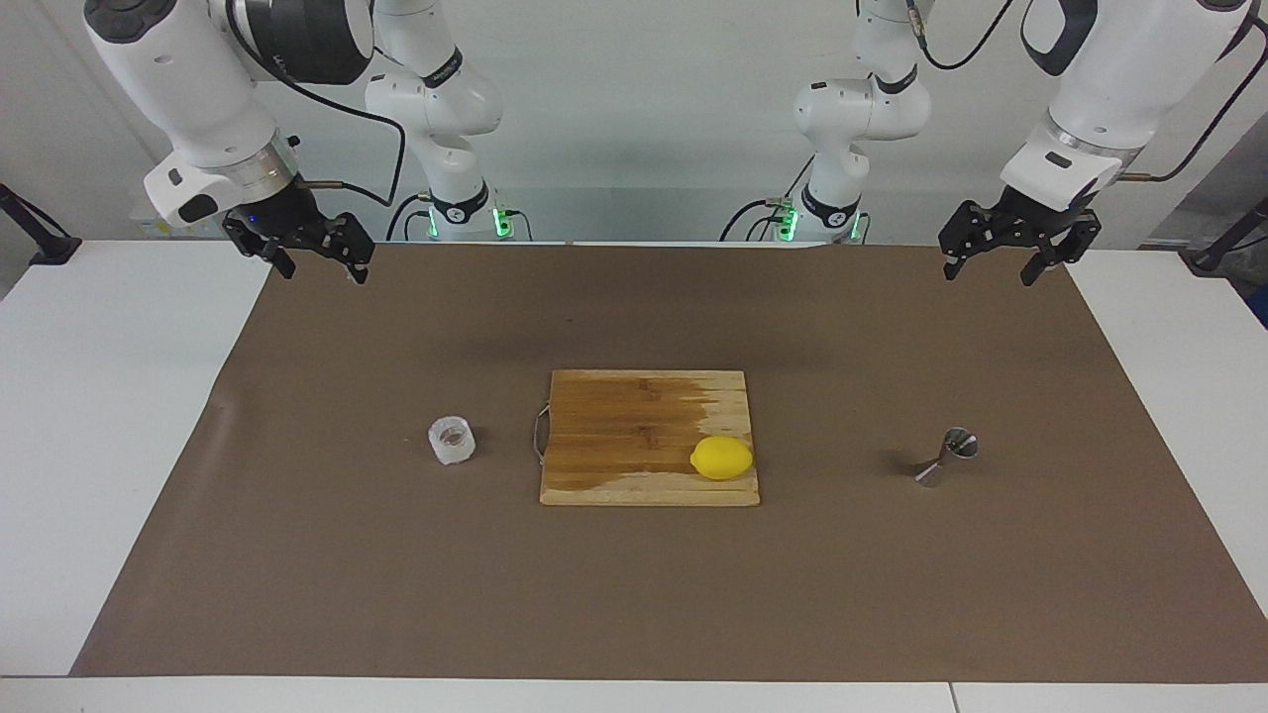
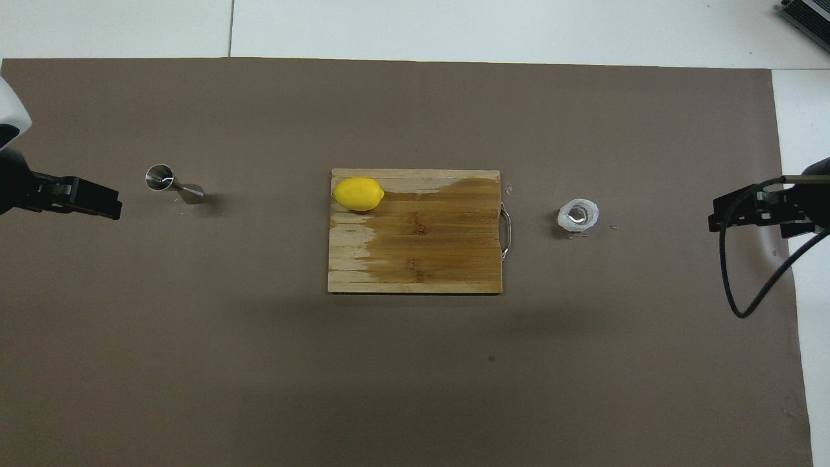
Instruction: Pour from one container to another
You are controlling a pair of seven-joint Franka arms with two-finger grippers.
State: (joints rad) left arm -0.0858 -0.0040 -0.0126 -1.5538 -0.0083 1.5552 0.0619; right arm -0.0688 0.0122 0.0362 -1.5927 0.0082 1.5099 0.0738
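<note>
From my remote station: the steel jigger (image 1: 946,458), an hourglass of two shiny cones, stands upright on one end, long axis vertical, mouth up, well away from the wooden cutting board (image 1: 634,416) toward the left arm's end of the table. The squat ribbed plastic cup (image 1: 452,440), translucent and whitish, sits mouth up just off the board's wire-handle edge, toward the right arm's end. I see the left gripper (image 1: 1003,265) raised over the brown mat (image 1: 634,594), fingers spread wide, grasping nothing; the right gripper (image 1: 319,265) hangs likewise released and empty. Both arms wait well clear of the board. A smooth yellow lemon (image 1: 721,458) lies on the board's corner nearest the jigger; the board's bamboo strips show a darker stained patch.
</note>
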